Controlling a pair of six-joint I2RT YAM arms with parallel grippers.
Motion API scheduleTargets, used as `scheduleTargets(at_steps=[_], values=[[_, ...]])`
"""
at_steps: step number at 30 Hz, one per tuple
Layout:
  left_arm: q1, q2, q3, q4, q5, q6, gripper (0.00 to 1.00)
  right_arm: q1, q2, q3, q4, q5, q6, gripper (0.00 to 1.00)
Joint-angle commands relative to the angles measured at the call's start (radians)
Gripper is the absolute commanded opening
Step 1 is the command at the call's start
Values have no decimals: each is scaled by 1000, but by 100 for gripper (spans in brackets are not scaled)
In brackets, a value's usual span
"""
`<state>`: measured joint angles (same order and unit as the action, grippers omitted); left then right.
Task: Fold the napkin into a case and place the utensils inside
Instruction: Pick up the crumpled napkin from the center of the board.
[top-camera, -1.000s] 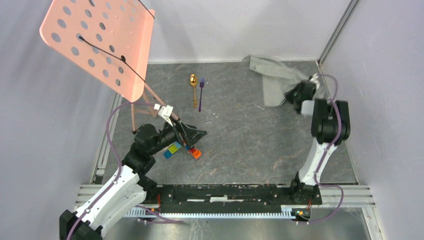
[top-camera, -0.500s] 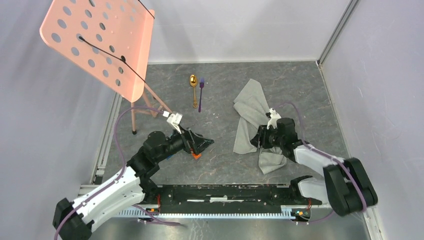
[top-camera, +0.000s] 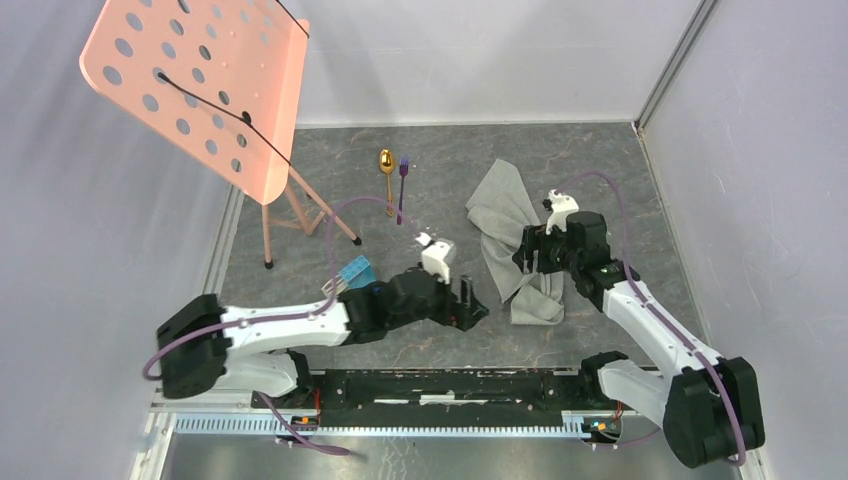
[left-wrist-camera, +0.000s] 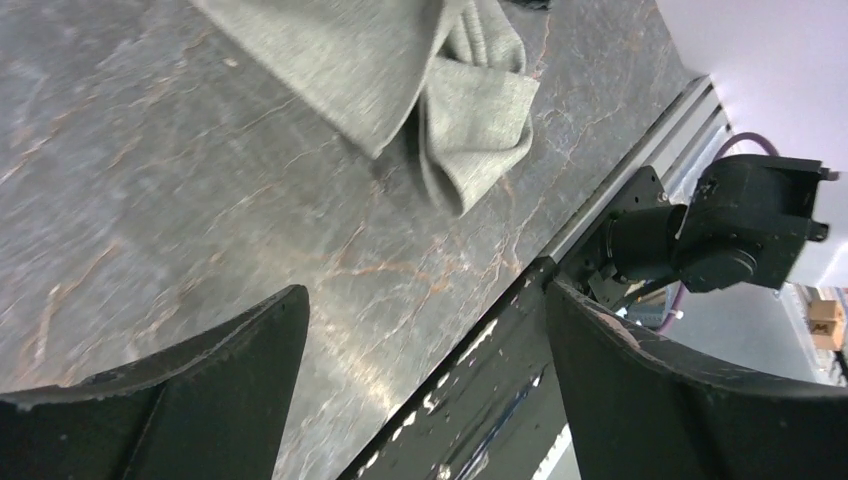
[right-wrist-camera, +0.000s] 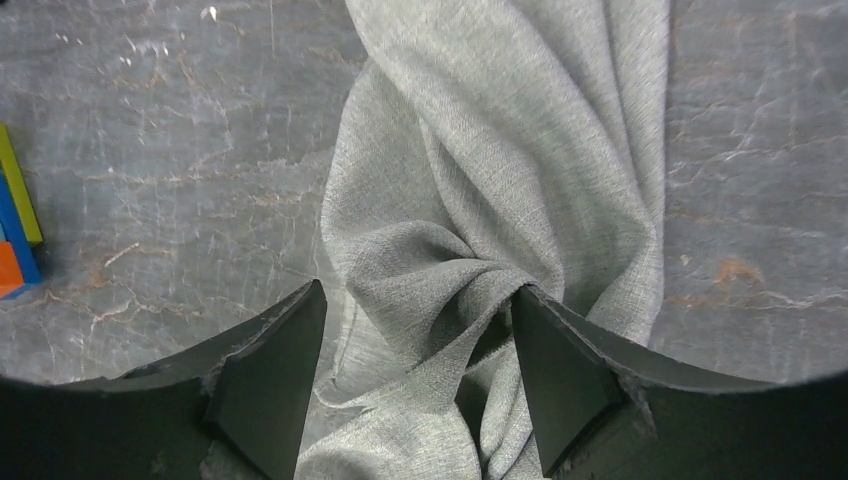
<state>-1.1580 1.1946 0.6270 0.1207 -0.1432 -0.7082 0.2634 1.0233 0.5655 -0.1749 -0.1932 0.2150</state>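
matt, coarse-woven cloth napkin (right-wrist-camera: 500, 150)

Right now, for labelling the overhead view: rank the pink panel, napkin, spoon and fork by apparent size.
1. Pink panel, though raised nearer the camera
2. napkin
3. spoon and fork, about equal length, not ranked

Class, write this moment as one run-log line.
napkin: crumpled, no case yet | spoon, fork: side by side, outside napkin | left arm: jaws open, empty | right arm: jaws open over napkin
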Motion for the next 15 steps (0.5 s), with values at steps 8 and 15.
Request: scheduleTargets(at_steps=[8, 15], values=[[-42, 370, 265, 81, -111, 66, 96, 53, 66, -5, -16, -223, 47, 19], [-43, 358, 134, 199, -77, 49, 98, 125, -43, 18, -213, -144, 10, 49]])
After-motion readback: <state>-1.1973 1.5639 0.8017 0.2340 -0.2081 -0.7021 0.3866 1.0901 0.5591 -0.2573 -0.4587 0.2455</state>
